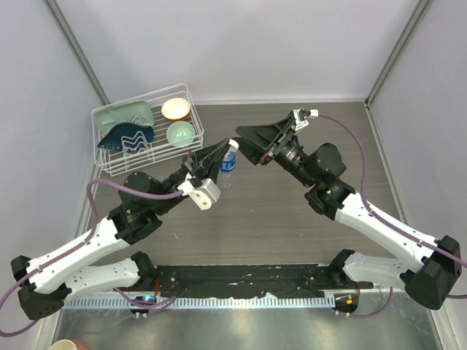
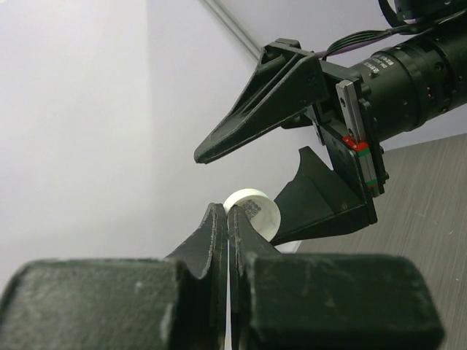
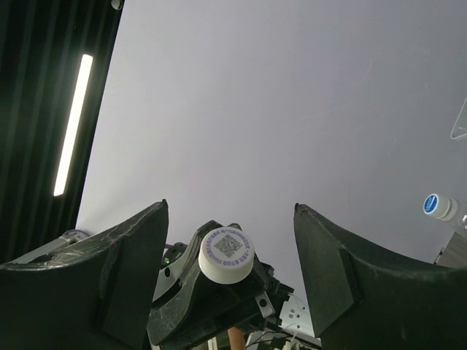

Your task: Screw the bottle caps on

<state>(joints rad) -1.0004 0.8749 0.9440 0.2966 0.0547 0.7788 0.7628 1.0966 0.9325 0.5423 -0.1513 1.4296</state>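
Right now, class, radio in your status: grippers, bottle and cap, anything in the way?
Left gripper shut on cap. Right gripper open, straddling cap. Cap apart from bottle. Nothing in the way.

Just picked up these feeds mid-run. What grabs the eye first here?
The white cap, with a printed code on top, sits centred between the fingers of the open right gripper, which do not touch it. It is held by the left gripper, apart from the blue-labelled bottle, which stands at mid-table. At the far left, a white wire dish rack holds a cream bowl and a green bowl.
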